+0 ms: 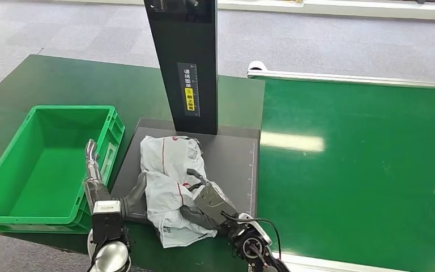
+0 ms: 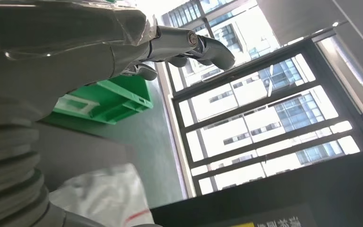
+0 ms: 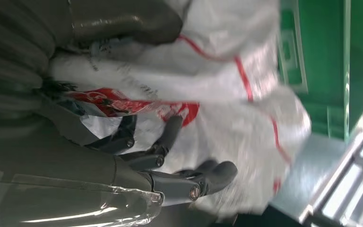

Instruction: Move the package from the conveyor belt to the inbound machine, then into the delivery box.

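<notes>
The white package (image 1: 167, 170) with red markings lies crumpled on the black platform (image 1: 229, 164) of the inbound machine, in front of its black column (image 1: 184, 62). My right hand (image 1: 207, 201) grips the package's near right part; in the right wrist view the thumb (image 3: 123, 21) presses on the package (image 3: 246, 61) and the fingers (image 3: 208, 175) curl onto it. My left hand (image 1: 93, 170) stands between the green delivery box (image 1: 73, 107) and the platform, fingers pointing up and close together, holding nothing. Its thumb (image 1: 135, 195) lies along the package's left edge.
The green conveyor belt (image 1: 362, 158) stretches away on the right, with a white roller end (image 1: 257, 68) at its far corner. The delivery box (image 2: 108, 97) sits just left of the platform. Dark green tabletop (image 1: 62, 79) lies behind them, grey floor beyond.
</notes>
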### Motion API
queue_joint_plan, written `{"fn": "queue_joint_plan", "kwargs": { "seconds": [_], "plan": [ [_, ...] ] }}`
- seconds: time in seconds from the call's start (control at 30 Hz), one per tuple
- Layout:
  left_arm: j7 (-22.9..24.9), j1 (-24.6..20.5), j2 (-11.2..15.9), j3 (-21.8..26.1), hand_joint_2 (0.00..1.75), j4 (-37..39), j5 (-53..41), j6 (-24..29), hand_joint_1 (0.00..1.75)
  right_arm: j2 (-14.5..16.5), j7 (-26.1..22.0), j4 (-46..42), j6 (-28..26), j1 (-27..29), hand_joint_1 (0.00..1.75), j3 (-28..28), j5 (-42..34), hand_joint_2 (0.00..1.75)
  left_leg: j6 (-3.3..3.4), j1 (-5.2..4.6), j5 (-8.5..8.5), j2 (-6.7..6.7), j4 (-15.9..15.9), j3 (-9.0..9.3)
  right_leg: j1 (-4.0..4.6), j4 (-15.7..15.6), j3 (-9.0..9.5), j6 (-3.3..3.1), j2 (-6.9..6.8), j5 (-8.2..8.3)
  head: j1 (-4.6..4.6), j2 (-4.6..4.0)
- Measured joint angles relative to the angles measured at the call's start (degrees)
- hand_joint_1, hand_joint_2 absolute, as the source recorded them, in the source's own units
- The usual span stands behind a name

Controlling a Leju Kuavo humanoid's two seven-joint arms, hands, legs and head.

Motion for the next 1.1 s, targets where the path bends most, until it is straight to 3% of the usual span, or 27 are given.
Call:
{"fn": "queue_joint_plan", "kwargs": {
  "seconds": [0.23,0.43,0.6,0.83,1.1],
  "plan": [
    [0.0,3.8,-0.5,2.5,1.75,-4.1,-1.4,0.0,0.0,-0.7,-4.8,-1.4,-8.5,-0.6,0.0,-0.7,-0.1,1.75,0.0,0.0,0.0,0.01,0.0,0.0,0.0,0.0,-0.04,0.0,0.0,0.0,-0.01,0.01],
    [0.2,5.1,-0.7,2.6,1.75,-5.7,-1.7,-0.4,0.0,-1.8,-17.4,-10.7,-20.0,2.0,0.0,-5.1,-5.4,1.75,0.0,-0.01,0.0,0.0,0.0,0.02,-0.01,0.0,-0.06,0.0,-0.03,0.0,-0.01,0.0],
    [3.1,4.0,-0.1,-1.5,1.75,-3.9,-6.2,-5.2,0.0,-2.8,-27.0,-23.7,-28.0,6.4,0.0,-10.5,-9.2,1.75,0.01,-0.03,-0.01,-0.02,0.0,-0.01,-0.02,0.0,-0.06,0.0,-0.07,0.0,0.01,0.0],
    [8.9,1.5,-0.1,-9.4,1.75,2.1,-12.3,-17.2,0.0,-3.0,-29.4,-37.9,-32.1,10.1,0.0,-16.2,-10.6,1.75,0.01,-0.03,-0.02,0.01,0.0,0.0,-0.04,0.0,-0.06,0.0,-0.03,0.0,-0.01,0.0],
    [11.3,-1.9,-1.7,-16.1,1.75,10.8,-15.2,-25.2,0.0,-3.0,-29.5,-44.4,-31.8,11.6,0.0,-19.0,-10.4,1.75,0.01,-0.03,-0.02,0.0,0.0,0.01,-0.03,0.0,-0.05,0.0,-0.03,0.0,-0.01,0.0]
  ]
}}
